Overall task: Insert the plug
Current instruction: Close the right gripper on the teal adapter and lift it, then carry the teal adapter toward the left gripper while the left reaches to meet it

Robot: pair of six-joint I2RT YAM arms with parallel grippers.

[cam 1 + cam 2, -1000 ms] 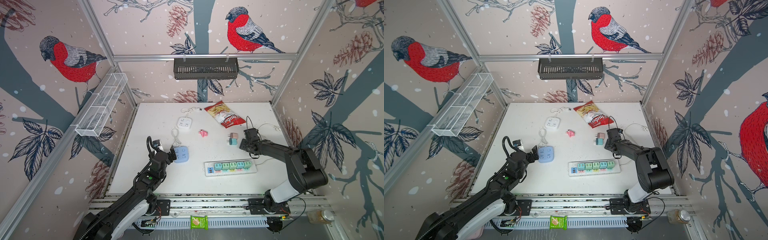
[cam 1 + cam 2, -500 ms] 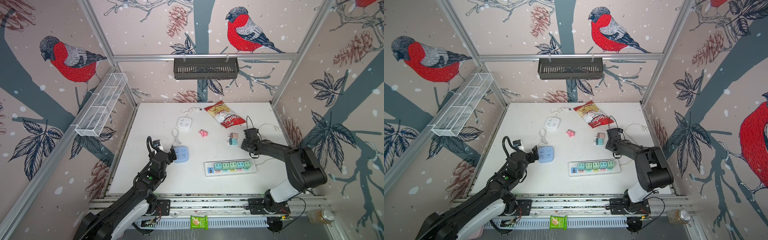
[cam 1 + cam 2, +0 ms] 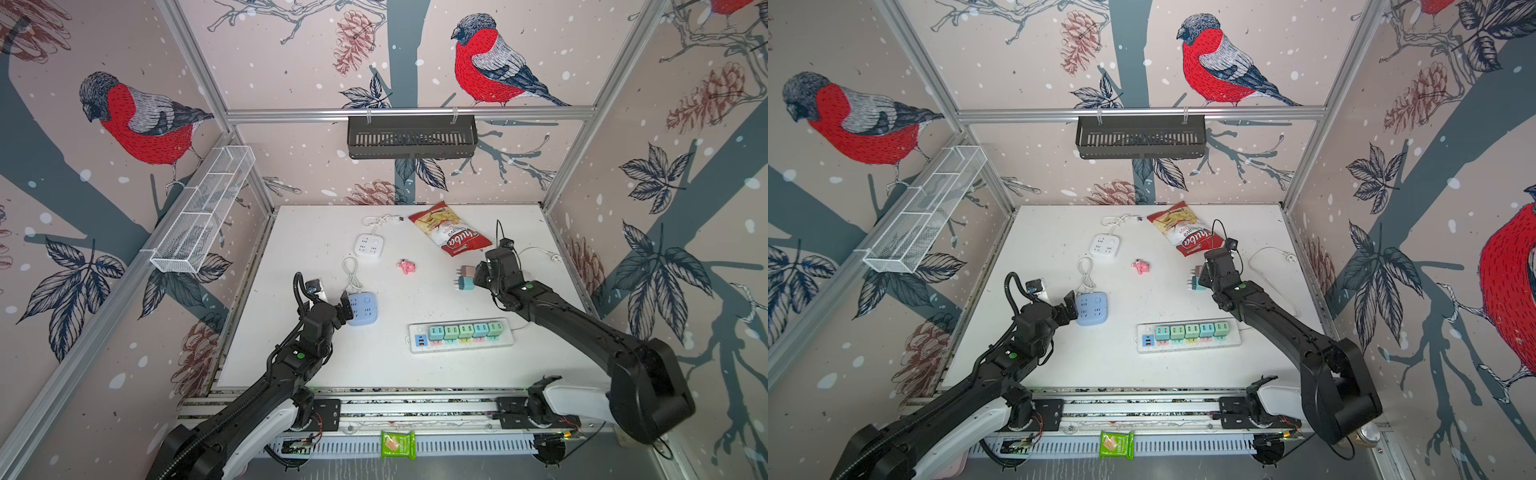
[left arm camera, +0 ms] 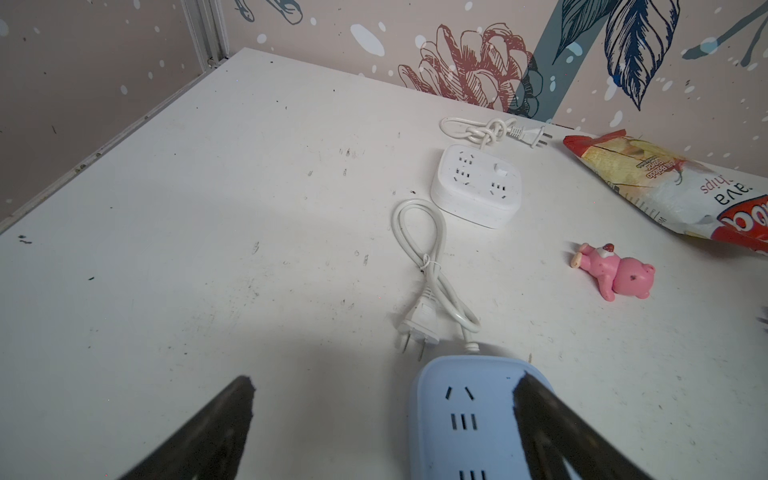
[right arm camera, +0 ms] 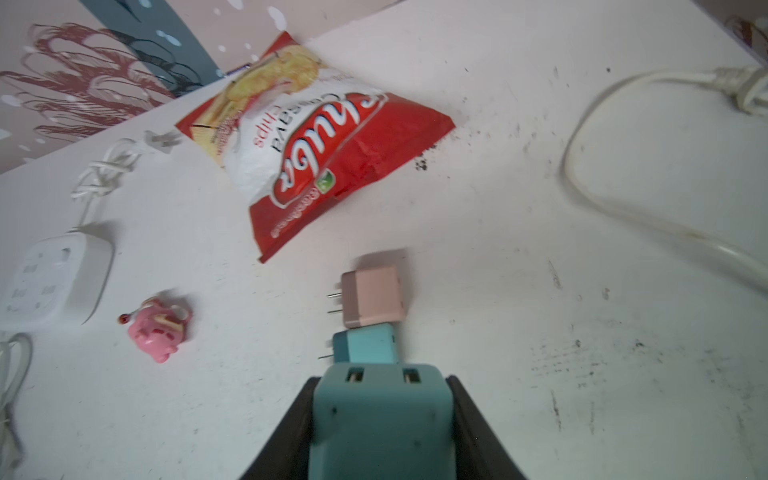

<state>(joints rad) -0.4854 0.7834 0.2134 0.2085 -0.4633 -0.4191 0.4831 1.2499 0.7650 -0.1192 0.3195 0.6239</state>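
right jaws have closed on the dark teal plug (image 5: 380, 419).

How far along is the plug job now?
Done: the right gripper is shut on a teal plug, near the pink plug. In hand: that plug, not yet inserted. Left: carry it to a socket and push it in; the blue socket block at the open left gripper has empty holes.
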